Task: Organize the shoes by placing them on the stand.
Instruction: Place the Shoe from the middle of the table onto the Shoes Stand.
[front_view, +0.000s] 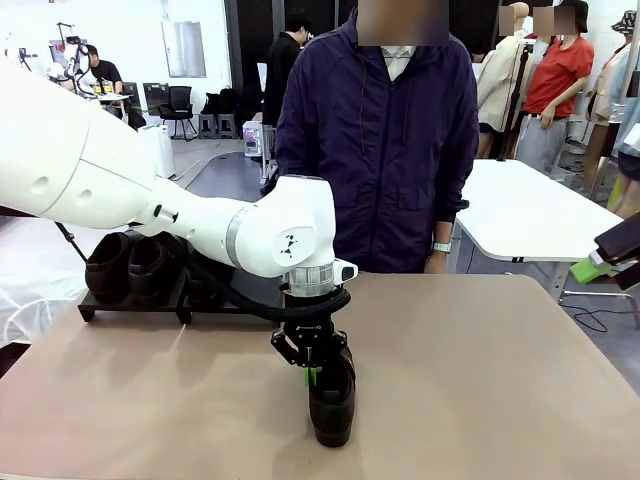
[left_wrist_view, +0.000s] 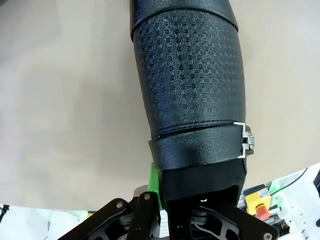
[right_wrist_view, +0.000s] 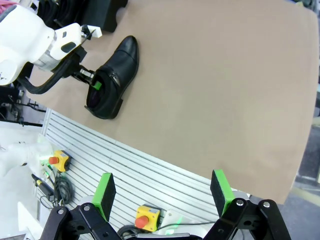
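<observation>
Shoes already seen on low black flat stand (front_view: 130, 310) at tabletop's far left. One black leather dress shoe (front_view: 332, 402) left on tan tabletop (front_view: 480, 380), gripped at collar by clamped left end effector (front_view: 312, 372). Right end effector (right_wrist_view: 162, 192) held wide apart, empty.

A black leather dress shoe (front_view: 333, 405) is standing upright near the middle of the worktop's near edge, its textured upper and buckled strap showing in the left wrist view (left_wrist_view: 192, 95), with the left tool (front_view: 312, 372) clamping its collar. Other black shoes (front_view: 128, 266) are sitting side by side on the low black stand (front_view: 135, 307), which is lying along the worktop's far left edge.
</observation>
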